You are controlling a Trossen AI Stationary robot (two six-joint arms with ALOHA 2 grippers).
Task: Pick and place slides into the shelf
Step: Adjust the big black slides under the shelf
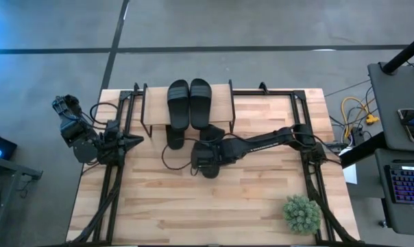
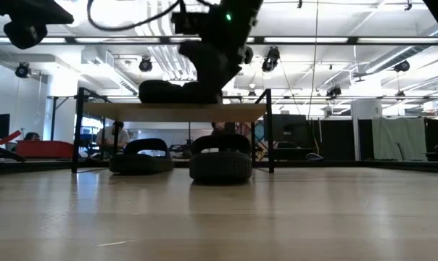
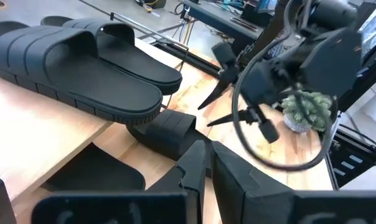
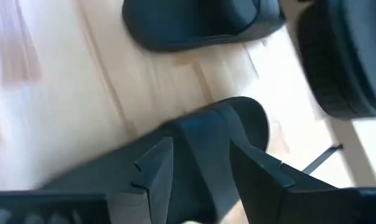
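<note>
We see right gripper (image 4: 200,171) fingers apart over fourth slide (image 4: 194,149); lifting carelessly could drag it out from under the shelf (image 1: 224,110).

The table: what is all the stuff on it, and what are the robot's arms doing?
Slides: four, black. Two lie side by side on top of the shelf; one is under it on the left; one sits at its front edge on the right, below the right gripper.
Shelf: one, light wood top, thin black legs, at the table's far edge.
Plant: one, small, green, near right corner.
Table: one, light wood.
Left gripper: shut, waiting left of the shelf.
Right gripper: open, just above the fourth slide.
</note>
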